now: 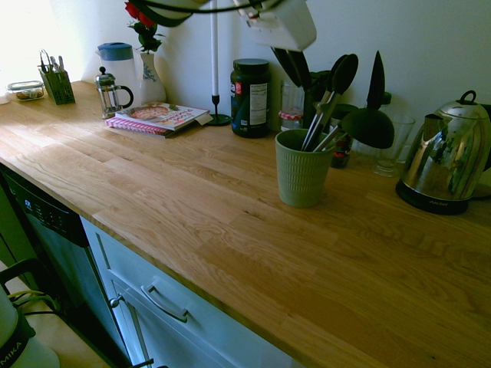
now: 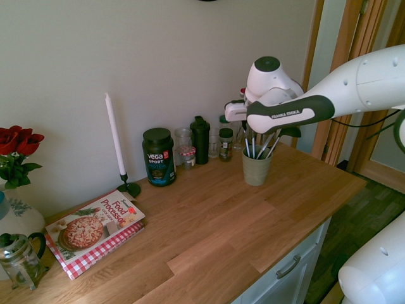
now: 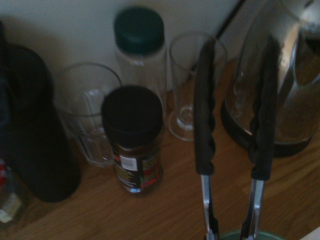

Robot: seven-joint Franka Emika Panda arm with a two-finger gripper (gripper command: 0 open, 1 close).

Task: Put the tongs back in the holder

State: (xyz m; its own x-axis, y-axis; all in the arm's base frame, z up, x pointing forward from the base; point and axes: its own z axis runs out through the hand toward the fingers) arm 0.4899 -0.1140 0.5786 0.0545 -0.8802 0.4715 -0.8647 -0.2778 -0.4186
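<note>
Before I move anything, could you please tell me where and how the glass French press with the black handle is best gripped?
Probably by its curved black handle, with the claw coming from the side of the stacked cookbooks. The handle stands out from the round glass body on that side, and the press is upright, so a level approach looks sensible.

You have a sage-green ribbed ceramic cup [image 1: 301, 178] and, in it, tongs [image 3: 206, 192] with silvery metal arms and black ends. Your long worktop [image 1: 199, 199] is warm brown wood — striped in lighter and darker grain. You'll see a round black tub [image 2: 159, 158] with white lettering, a slim white candle [image 2: 114, 134], and a flat book [image 2: 75, 261] — its edge checked red and white.
</note>
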